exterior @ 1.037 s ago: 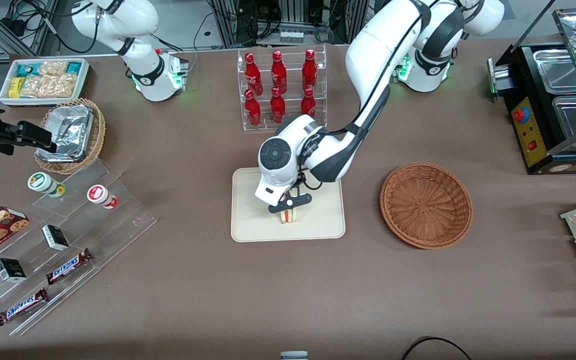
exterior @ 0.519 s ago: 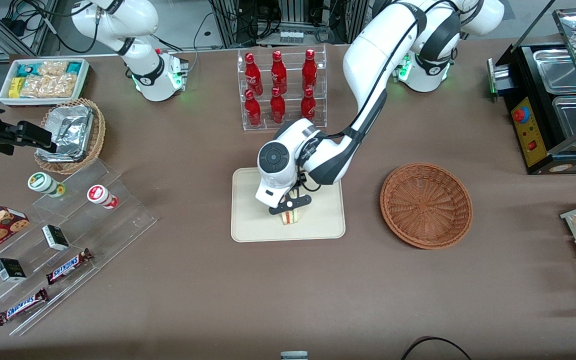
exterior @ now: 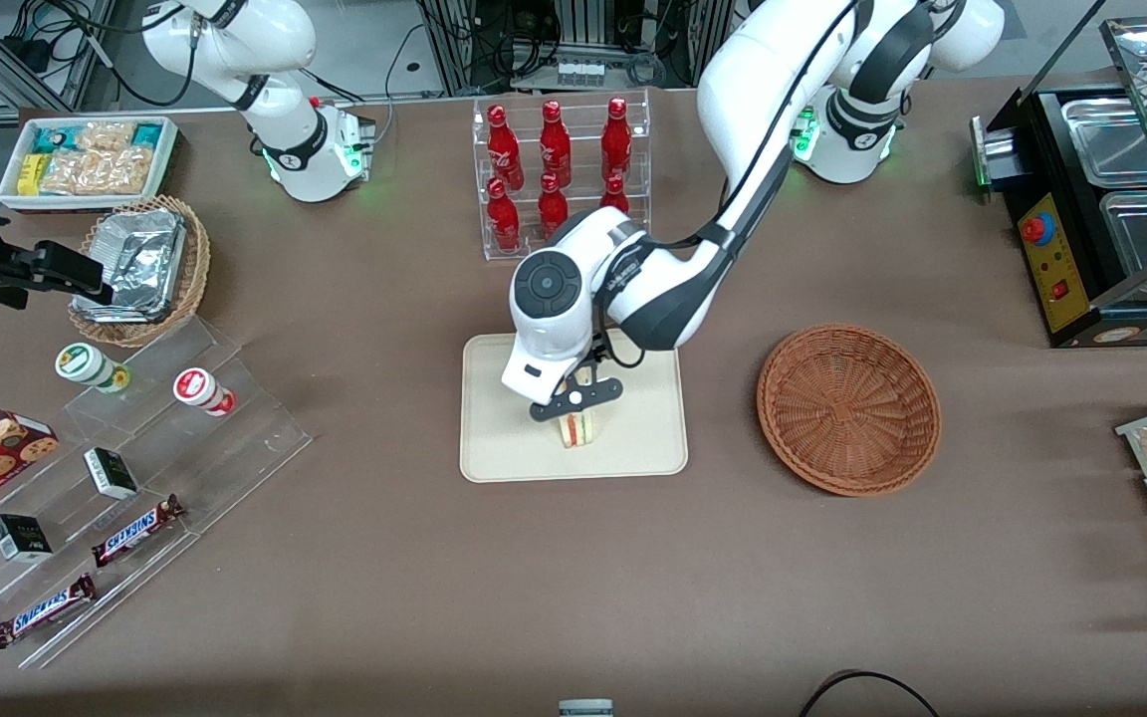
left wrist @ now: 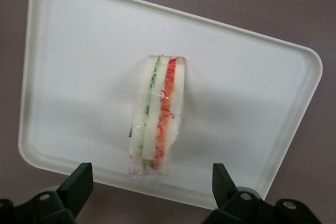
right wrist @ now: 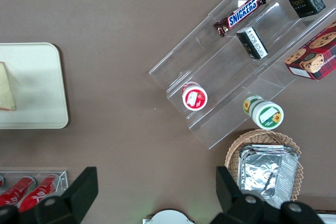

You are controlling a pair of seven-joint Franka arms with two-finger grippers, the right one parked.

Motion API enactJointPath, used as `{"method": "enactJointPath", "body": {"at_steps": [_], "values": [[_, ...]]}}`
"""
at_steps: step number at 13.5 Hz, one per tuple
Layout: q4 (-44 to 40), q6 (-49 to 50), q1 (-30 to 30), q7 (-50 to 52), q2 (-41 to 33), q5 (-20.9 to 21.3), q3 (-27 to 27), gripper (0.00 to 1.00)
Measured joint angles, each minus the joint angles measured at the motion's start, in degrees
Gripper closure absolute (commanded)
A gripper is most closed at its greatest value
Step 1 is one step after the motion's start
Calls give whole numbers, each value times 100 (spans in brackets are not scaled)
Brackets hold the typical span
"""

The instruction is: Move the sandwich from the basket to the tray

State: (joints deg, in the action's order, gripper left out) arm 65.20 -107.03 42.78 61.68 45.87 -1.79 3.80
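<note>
The sandwich (exterior: 577, 428) stands on its edge on the cream tray (exterior: 504, 438), its red and green filling layers showing in the left wrist view (left wrist: 157, 119), where the tray (left wrist: 236, 87) fills most of the picture. My left gripper (exterior: 573, 403) hangs just above the sandwich, open and empty; its two black fingers (left wrist: 79, 182) stand wide apart, clear of the sandwich on both sides. The reddish-brown wicker basket (exterior: 848, 406) sits empty on the table beside the tray, toward the working arm's end.
A clear rack of red bottles (exterior: 559, 179) stands farther from the front camera than the tray. A clear stepped shelf (exterior: 125, 478) with snacks and a foil-lined tan basket (exterior: 140, 269) lie toward the parked arm's end. A black food warmer (exterior: 1101, 199) stands at the working arm's end.
My gripper has risen a little off the sandwich and the arm has lifted. The sandwich stays standing on the tray.
</note>
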Motion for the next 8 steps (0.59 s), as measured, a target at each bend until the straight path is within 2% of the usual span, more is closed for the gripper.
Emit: {"method": "enactJointPath", "body": {"at_steps": [5,8], "values": [[100,830,-640,-1037,-370,17,-61,0],[703,891,-1163,-1872,-886,15,-66,0]]}}
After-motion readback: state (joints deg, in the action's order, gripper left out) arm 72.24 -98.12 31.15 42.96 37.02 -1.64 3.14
